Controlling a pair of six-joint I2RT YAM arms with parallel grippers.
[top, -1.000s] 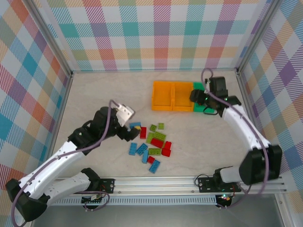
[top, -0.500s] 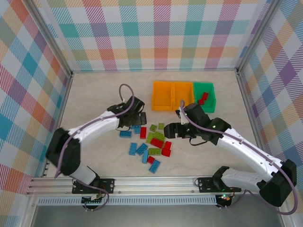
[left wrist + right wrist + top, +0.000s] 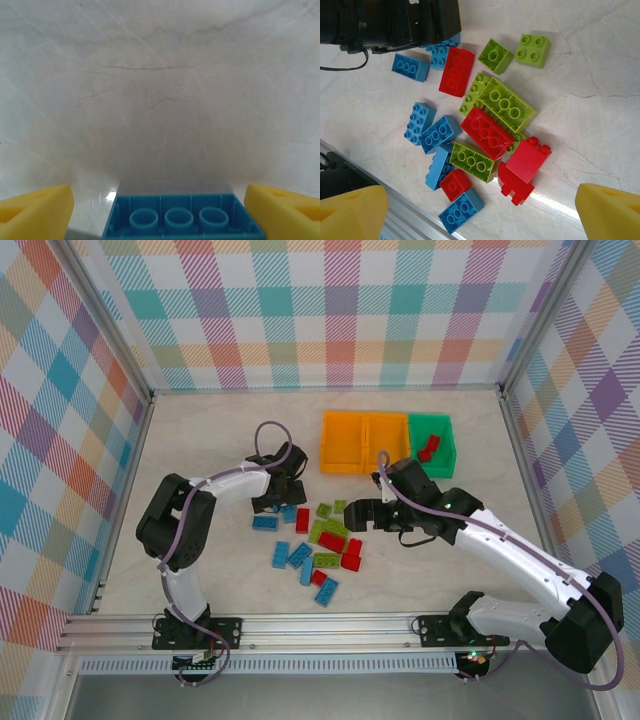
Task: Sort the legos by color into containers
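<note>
The legos lie as a loose pile of blue, lime and red bricks (image 3: 325,545) mid-table. In the right wrist view I see a long red brick (image 3: 487,132), a lime one (image 3: 507,105) and several blue ones (image 3: 440,133). My right gripper (image 3: 362,512) hovers over the pile, open wide (image 3: 480,212), holding nothing. My left gripper (image 3: 278,498) is down at the pile's upper left. An upside-down blue brick (image 3: 182,217) lies between its open yellow fingers (image 3: 35,212), with a gap on the left side. The containers stand behind: two orange bins (image 3: 345,443) and a green bin (image 3: 440,430) holding red bricks (image 3: 428,448).
Checkered walls enclose the table on three sides. A metal rail (image 3: 330,625) runs along the near edge, just below the pile. The left arm's black body (image 3: 395,20) sits close to the pile's top-left bricks.
My right gripper left the green bin, swung down to the pile and opened wider. My left gripper moved right and lowered around a blue brick, its jaws narrowing slightly.
</note>
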